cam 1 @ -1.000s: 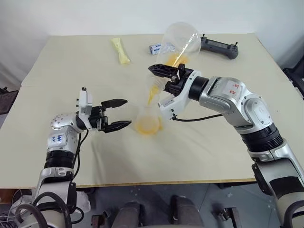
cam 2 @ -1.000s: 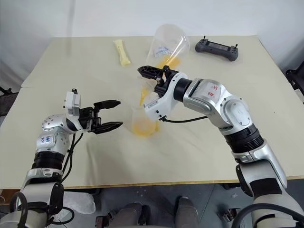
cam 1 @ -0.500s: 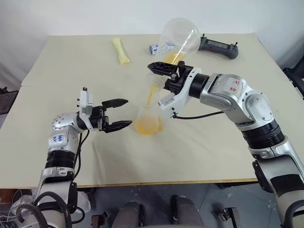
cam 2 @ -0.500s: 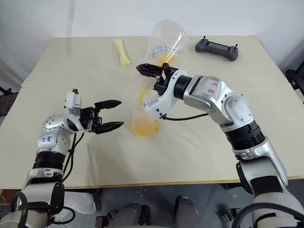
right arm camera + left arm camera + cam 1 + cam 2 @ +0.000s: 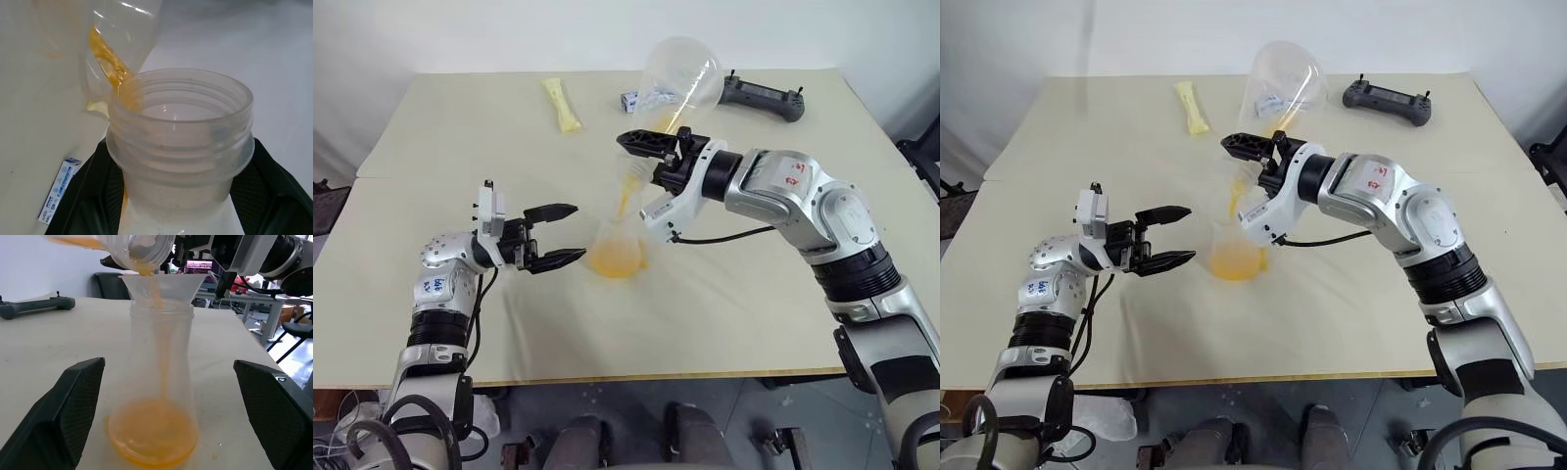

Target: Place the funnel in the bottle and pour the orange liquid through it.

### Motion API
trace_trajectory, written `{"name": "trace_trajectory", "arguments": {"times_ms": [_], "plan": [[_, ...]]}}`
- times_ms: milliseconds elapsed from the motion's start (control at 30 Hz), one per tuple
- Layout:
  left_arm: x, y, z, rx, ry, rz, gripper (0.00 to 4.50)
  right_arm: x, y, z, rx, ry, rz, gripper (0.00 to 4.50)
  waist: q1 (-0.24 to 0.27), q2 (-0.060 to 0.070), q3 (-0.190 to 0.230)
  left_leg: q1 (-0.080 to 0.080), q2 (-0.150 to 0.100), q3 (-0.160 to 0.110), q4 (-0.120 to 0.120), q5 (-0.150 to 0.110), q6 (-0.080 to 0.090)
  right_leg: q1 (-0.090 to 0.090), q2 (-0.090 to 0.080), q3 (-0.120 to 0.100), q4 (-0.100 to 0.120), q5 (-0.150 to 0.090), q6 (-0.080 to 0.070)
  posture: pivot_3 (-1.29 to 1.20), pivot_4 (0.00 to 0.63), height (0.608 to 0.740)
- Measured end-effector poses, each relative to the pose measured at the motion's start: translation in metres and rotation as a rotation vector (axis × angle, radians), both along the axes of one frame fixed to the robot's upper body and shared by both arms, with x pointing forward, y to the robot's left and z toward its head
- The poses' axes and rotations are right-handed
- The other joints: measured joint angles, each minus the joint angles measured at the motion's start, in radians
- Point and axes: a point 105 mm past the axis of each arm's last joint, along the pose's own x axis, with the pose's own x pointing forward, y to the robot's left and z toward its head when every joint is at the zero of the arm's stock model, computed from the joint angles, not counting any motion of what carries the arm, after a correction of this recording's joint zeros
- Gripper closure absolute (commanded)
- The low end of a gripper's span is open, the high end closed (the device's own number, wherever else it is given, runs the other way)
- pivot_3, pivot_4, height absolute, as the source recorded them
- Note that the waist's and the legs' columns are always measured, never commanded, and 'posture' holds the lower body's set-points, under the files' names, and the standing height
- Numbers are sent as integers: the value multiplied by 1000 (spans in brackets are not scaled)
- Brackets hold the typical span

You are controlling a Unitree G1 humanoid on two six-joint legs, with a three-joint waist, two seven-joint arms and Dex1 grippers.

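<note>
The bottle point(image 5: 619, 245) stands upright at mid-table with the clear funnel point(image 5: 164, 286) seated in its neck. A pool of orange liquid point(image 5: 152, 440) lies in its base. My right gripper point(image 5: 644, 157) is shut on the neck of a large round-bellied flask point(image 5: 680, 78). The flask is tipped mouth-down over the funnel, and a thin orange stream point(image 5: 157, 333) runs from it through the funnel into the bottle. My left gripper point(image 5: 570, 233) is open, level, just left of the bottle's base and not touching it.
A black remote controller point(image 5: 764, 96) lies at the far right of the table. A pale yellow packet point(image 5: 563, 105) and a small blue-and-white box point(image 5: 631, 99) lie at the back. The table's front edge point(image 5: 636, 375) is close to me.
The flask in my right gripper has tipped slightly steeper and holds less orange liquid. The stream keeps running into the funnel. The left gripper has not moved.
</note>
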Motion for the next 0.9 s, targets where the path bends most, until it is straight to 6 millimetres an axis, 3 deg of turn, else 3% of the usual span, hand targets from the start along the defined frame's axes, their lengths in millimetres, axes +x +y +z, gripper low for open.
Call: {"name": "trace_trajectory", "arguments": {"times_ms": [900], "plan": [[3,-1,1,-9,-9,1,0,-4,5,-6,-55,-7,31,2040,-1,0,0,0,0,0,0,0,0,0,0,0,0,0,0,0,150,740]]}}
